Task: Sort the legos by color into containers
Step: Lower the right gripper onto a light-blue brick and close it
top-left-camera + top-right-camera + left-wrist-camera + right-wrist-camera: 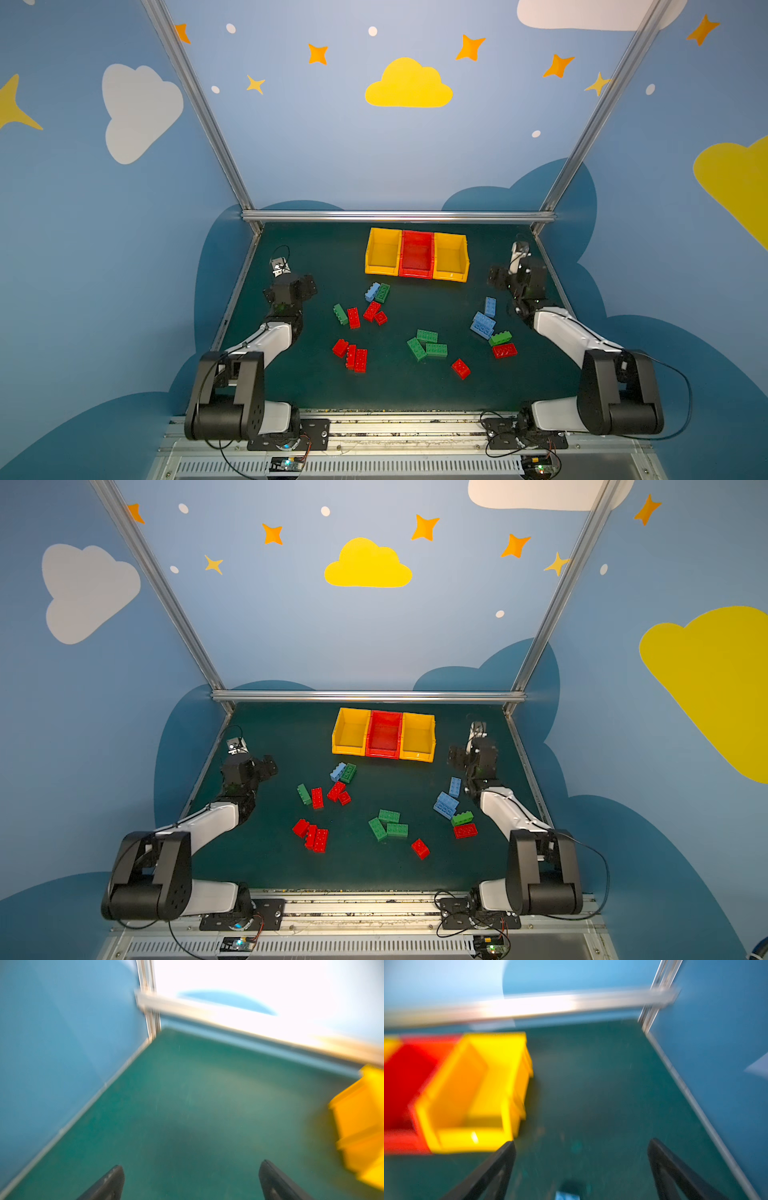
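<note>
I see my left fingers [110, 1184] and right fingers [498, 1169] spread wide and empty, the containers [512, 1084] near the right pair.

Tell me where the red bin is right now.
In both top views the red bin sits near the back of the table, between the two yellow bins, touching both.

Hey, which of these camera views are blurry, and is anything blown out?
Both top views are sharp, legos and bins crisp; left wrist view is smeared, its back wall blown out white; right wrist view is smeared too, the yellow bin soft-edged.
</note>
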Tool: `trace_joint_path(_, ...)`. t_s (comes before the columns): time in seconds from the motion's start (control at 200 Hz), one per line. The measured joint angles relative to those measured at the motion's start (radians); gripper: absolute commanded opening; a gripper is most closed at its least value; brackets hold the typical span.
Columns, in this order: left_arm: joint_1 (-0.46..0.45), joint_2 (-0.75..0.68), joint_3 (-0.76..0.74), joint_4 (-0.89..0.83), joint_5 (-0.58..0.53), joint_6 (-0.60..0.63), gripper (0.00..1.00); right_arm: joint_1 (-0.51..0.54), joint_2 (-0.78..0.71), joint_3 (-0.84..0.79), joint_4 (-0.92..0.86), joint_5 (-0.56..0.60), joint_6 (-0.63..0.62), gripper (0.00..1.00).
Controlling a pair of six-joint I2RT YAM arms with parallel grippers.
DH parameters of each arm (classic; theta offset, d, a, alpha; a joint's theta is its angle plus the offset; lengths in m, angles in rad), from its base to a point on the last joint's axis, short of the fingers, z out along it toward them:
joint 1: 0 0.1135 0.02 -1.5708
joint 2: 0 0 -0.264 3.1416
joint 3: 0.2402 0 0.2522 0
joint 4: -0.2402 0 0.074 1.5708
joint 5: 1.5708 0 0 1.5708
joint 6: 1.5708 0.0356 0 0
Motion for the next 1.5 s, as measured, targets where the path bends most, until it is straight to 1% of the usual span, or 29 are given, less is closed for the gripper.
trace_joint_path(0.06, -0.030, -0.053, 0.011, -0.043, -0.008, -0.010, 1.00, 0.022, -0.019, 0.079, -0.081, 0.008, 0.031, 0.97)
trace_joint_path(0.155, -0.117, -0.135, 0.016, -0.117, -0.017, -0.028, 1.00, 0.073, -0.014, 0.181, -0.230, 0.006, 0.068, 0.96)
trace_joint_path(0.315, -0.350, -0.227, 0.016, -0.232, -0.020, -0.045, 1.00, 0.163, 0.058, 0.286, -0.466, 0.016, 0.130, 0.94)
trace_joint_path(0.37, -0.426, -0.257, 0.012, -0.268, -0.009, -0.056, 1.00, 0.179, 0.070, 0.283, -0.527, 0.015, 0.158, 0.92)
trace_joint_path(0.471, -0.525, -0.317, -0.019, -0.301, 0.005, -0.092, 1.00, 0.182, 0.070, 0.238, -0.597, 0.023, 0.211, 0.85)
trace_joint_path(0.531, -0.576, -0.348, -0.049, -0.307, 0.011, -0.115, 1.00, 0.179, 0.070, 0.192, -0.617, 0.038, 0.246, 0.81)
trace_joint_path(0.596, -0.629, -0.368, -0.079, -0.307, 0.015, -0.137, 1.00, 0.173, 0.070, 0.142, -0.633, 0.052, 0.278, 0.78)
trace_joint_path(0.706, -0.707, -0.365, -0.098, -0.319, 0.021, -0.157, 1.00, 0.154, 0.071, 0.088, -0.654, 0.056, 0.314, 0.73)
trace_joint_path(0.771, -0.742, -0.351, -0.094, -0.317, 0.021, -0.160, 1.00, 0.140, 0.076, 0.079, -0.654, 0.053, 0.331, 0.68)
trace_joint_path(0.816, -0.761, -0.337, -0.086, -0.318, 0.020, -0.161, 1.00, 0.129, 0.083, 0.079, -0.650, 0.050, 0.346, 0.66)
trace_joint_path(1.046, -0.827, -0.242, -0.029, -0.317, 0.016, -0.161, 1.00, 0.069, 0.130, 0.057, -0.592, 0.010, 0.382, 0.66)
trace_joint_path(1.241, -0.845, -0.184, 0.018, -0.319, 0.013, -0.151, 1.00, 0.048, 0.219, 0.074, -0.577, -0.021, 0.389, 0.65)
trace_joint_path(1.281, -0.845, -0.176, 0.028, -0.319, 0.010, -0.147, 1.00, 0.045, 0.237, 0.080, -0.574, -0.031, 0.389, 0.62)
trace_joint_path(1.356, -0.846, -0.167, 0.040, -0.319, 0.005, -0.140, 1.00, 0.040, 0.269, 0.094, -0.570, -0.050, 0.389, 0.51)
trace_joint_path(1.502, -0.846, -0.154, 0.052, -0.326, -0.008, -0.131, 1.00, 0.033, 0.335, 0.141, -0.570, -0.078, 0.391, 0.35)
